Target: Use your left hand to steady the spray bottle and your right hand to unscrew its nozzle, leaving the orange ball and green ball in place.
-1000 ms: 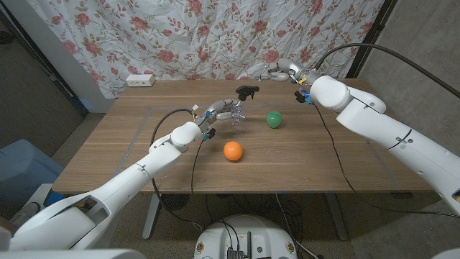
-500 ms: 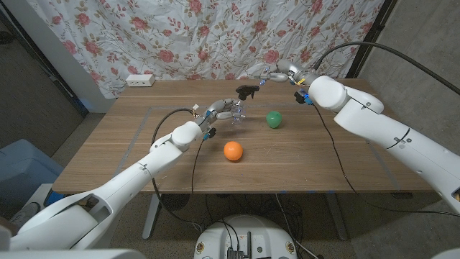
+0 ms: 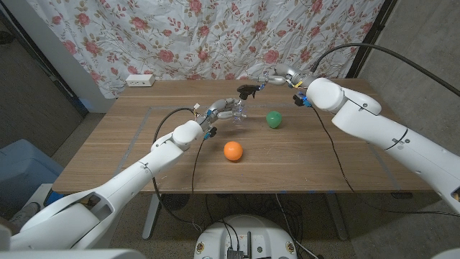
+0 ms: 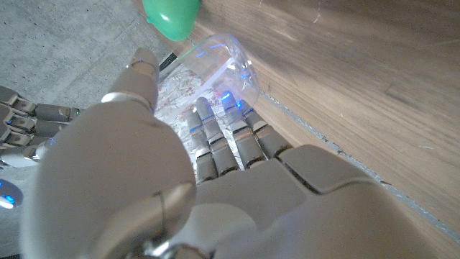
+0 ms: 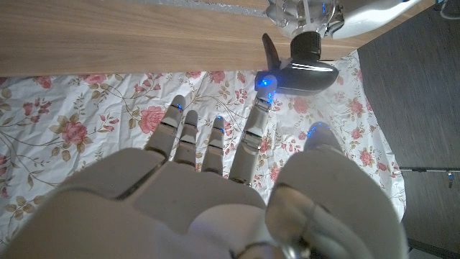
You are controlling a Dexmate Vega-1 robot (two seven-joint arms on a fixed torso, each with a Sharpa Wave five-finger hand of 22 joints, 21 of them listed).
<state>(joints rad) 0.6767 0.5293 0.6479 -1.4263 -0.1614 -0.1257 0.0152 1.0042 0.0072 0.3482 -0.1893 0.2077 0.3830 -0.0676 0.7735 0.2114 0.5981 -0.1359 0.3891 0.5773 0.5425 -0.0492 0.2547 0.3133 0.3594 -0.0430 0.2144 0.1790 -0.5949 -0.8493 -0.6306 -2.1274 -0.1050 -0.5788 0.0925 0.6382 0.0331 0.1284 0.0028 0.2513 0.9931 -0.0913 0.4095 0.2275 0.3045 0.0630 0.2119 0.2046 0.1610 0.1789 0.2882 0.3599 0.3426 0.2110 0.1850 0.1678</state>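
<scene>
Upper centre of head view: left hand (image 3: 224, 110) grips clear spray bottle (image 3: 238, 111), hiding its body; right hand (image 3: 277, 76) fingers spread, just short of black nozzle (image 3: 248, 90).

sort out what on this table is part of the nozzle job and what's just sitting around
Part of the job:
- spray bottle, clear, held by the left hand
- its black nozzle, with the right hand reaching to it

Just lying about:
- orange ball and green ball, to stay put
- white power strip at the table's far edge
</scene>
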